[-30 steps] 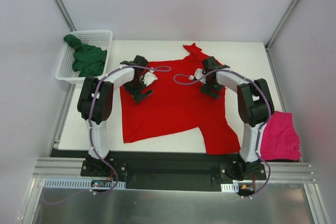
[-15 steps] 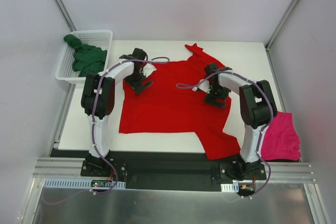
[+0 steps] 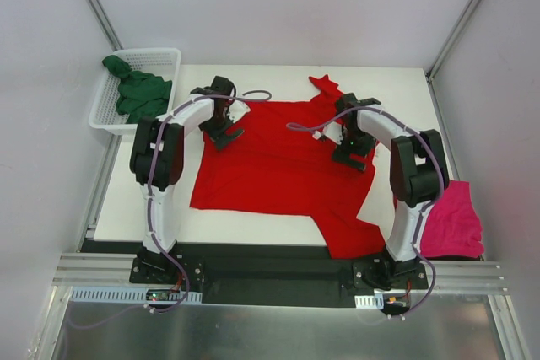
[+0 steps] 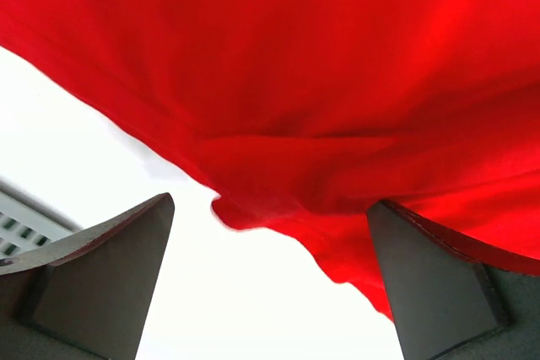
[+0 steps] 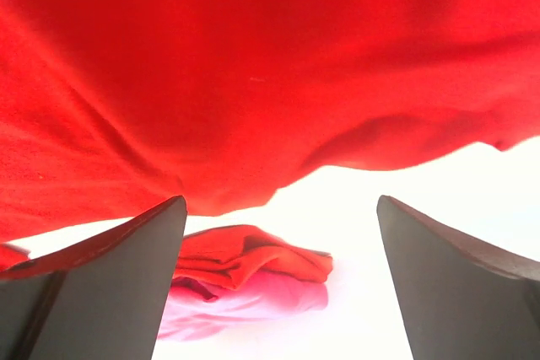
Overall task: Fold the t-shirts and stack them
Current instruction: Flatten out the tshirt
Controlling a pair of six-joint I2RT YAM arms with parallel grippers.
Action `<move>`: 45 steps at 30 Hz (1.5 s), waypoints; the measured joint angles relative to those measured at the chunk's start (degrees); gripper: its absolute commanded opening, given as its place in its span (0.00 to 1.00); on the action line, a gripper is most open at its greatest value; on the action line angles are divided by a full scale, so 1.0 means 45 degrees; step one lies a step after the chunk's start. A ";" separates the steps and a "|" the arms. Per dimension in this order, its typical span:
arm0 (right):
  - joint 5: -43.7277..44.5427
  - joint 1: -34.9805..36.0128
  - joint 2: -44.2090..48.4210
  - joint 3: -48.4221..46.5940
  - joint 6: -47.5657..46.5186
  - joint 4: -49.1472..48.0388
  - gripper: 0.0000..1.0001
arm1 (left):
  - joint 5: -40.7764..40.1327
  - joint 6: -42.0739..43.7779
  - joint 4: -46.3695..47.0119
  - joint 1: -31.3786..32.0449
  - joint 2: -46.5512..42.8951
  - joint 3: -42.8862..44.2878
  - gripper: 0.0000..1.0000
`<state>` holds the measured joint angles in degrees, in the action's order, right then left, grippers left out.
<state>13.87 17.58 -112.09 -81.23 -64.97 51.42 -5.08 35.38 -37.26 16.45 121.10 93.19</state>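
Observation:
The red t-shirt (image 3: pixel 278 166) lies spread on the white table, one sleeve bunched at the far edge (image 3: pixel 325 84) and one corner hanging toward the near right (image 3: pixel 350 238). My left gripper (image 3: pixel 221 130) is open over the shirt's far left edge; in the left wrist view (image 4: pixel 268 204) red cloth (image 4: pixel 337 82) lies just beyond its empty fingers. My right gripper (image 3: pixel 353 151) is open over the shirt's right side; in its wrist view (image 5: pixel 281 200) the jaws are wide apart, with a bunched red fold (image 5: pixel 253 260) on the table past them. The dark green t-shirt (image 3: pixel 139 94) is in the basket. The magenta t-shirt (image 3: pixel 451 221) lies folded at the near right.
The white mesh basket (image 3: pixel 164 58) stands at the table's far left corner. Grey frame posts run up at the back left and back right. Bare white table (image 3: pixel 396 99) shows at the far right.
The left gripper moved toward the far side and the right gripper toward the right, and the red shirt now lies wider and flatter, its near hem straighter.

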 measured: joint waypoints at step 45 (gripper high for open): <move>0.2137 -0.0529 -0.2492 -0.2409 -0.0476 -0.5634 1.00 | 0.0223 0.2395 0.0044 0.0107 0.3094 0.4915 0.99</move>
<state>23.49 15.20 -123.31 -92.07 -67.11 26.06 -4.08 46.15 -37.06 16.93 135.02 115.31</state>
